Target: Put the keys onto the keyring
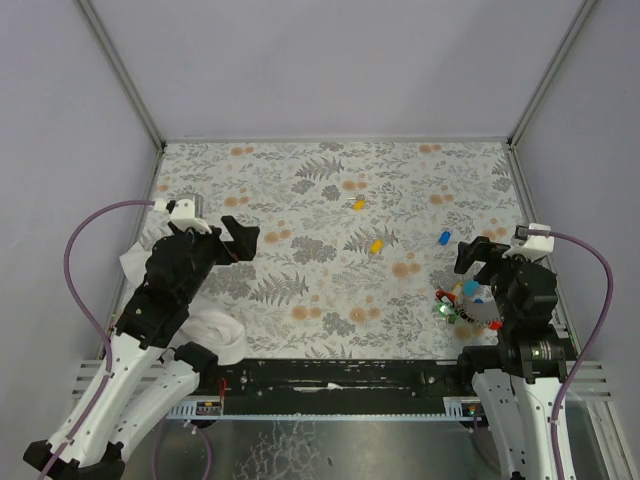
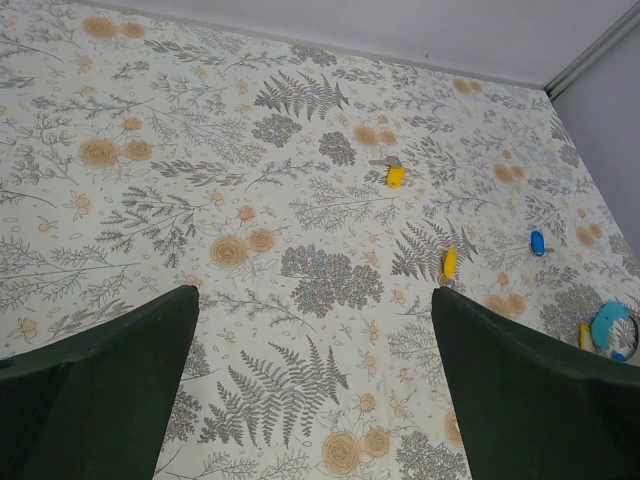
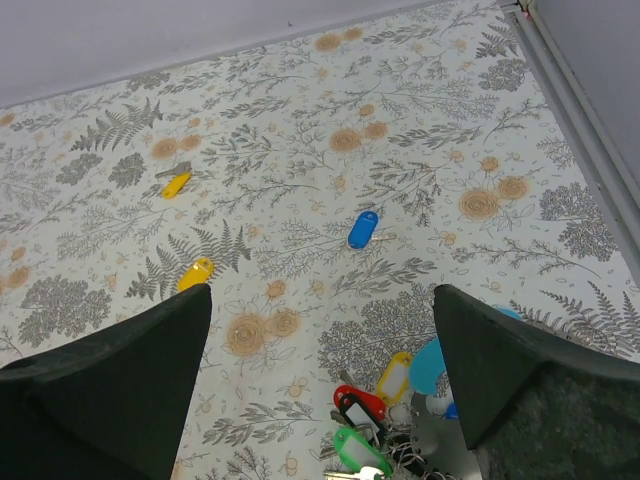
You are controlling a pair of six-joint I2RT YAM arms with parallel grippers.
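Three loose keys lie mid-table: a yellow one (image 1: 359, 204), a second yellow one (image 1: 377, 245) and a blue one (image 1: 443, 238). A cluster of yellow, red, black and green tags (image 1: 453, 306) lies at the right, against the keyring's light-blue section (image 1: 470, 288). In the right wrist view the blue key (image 3: 363, 229) lies ahead, and the cluster (image 3: 360, 415) and light-blue section (image 3: 428, 366) lie low between the fingers. My right gripper (image 3: 322, 290) is open and empty above them. My left gripper (image 2: 313, 292) is open and empty over bare cloth, the yellow keys (image 2: 396, 176) (image 2: 450, 263) ahead.
A crumpled white cloth (image 1: 218, 336) lies at the near left under my left arm. The floral table cover (image 1: 300, 200) ends at grey walls on three sides. A metal rail (image 1: 340, 372) runs along the near edge.
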